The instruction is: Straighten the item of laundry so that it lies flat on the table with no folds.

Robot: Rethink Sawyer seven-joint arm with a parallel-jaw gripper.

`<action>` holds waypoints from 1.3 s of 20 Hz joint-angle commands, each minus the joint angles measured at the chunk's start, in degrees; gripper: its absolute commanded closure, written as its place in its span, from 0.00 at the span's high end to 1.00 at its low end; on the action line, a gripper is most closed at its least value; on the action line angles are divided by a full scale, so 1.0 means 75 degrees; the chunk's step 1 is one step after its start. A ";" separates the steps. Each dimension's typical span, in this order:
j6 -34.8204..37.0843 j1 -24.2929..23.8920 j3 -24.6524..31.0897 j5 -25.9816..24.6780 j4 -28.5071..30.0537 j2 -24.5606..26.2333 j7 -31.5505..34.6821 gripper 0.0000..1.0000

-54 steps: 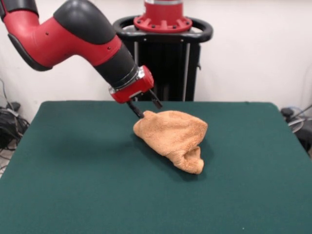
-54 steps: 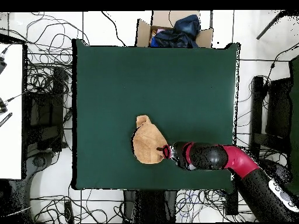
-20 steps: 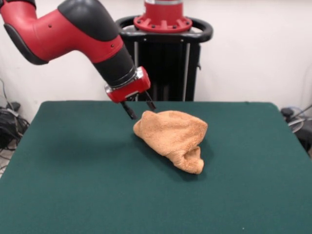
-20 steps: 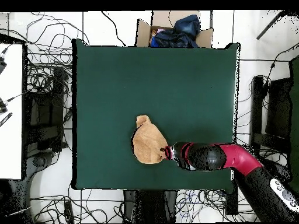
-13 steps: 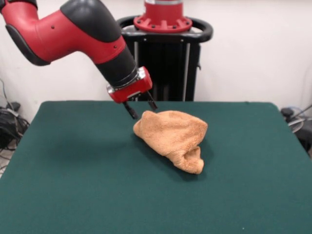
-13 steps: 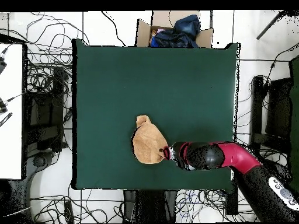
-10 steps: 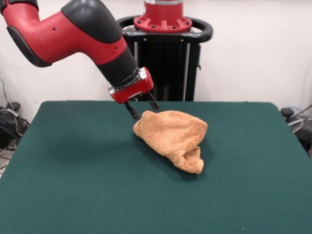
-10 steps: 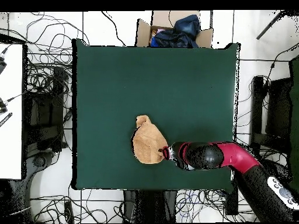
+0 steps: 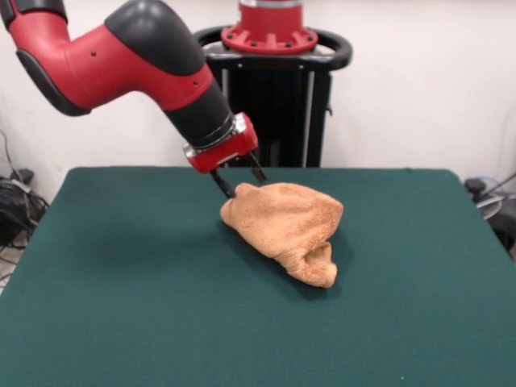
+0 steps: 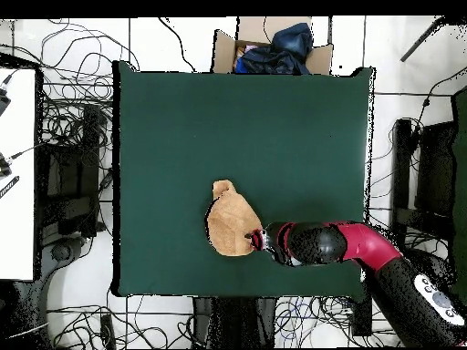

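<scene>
The item of laundry (image 9: 286, 222) is an orange-tan towel bunched into a folded heap on the green table (image 9: 121, 306), a little toward the table's far side. From above, the towel (image 10: 231, 221) is a rounded lump with a narrow end pointing away from the robot's base. My gripper (image 9: 244, 182) hangs at the heap's upper left corner, open, its two dark fingers straddling that corner's edge. In the overhead view the gripper (image 10: 255, 239) meets the towel's corner nearest the arm.
The black pedestal frame (image 9: 274, 97) stands behind the table's far edge. A cardboard box with dark cloth (image 10: 274, 47) sits beyond the table's opposite edge. Cables (image 10: 73, 137) cover the floor around the table. Green surface (image 10: 301, 137) lies open around the towel.
The gripper stayed at the towel's corner, shifting only slightly down and sideways. The towel has kept its shape and place.
</scene>
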 commanded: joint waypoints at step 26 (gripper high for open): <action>0.0476 0.0903 -0.1215 -0.1107 -0.1122 -0.0235 -0.0854 1.00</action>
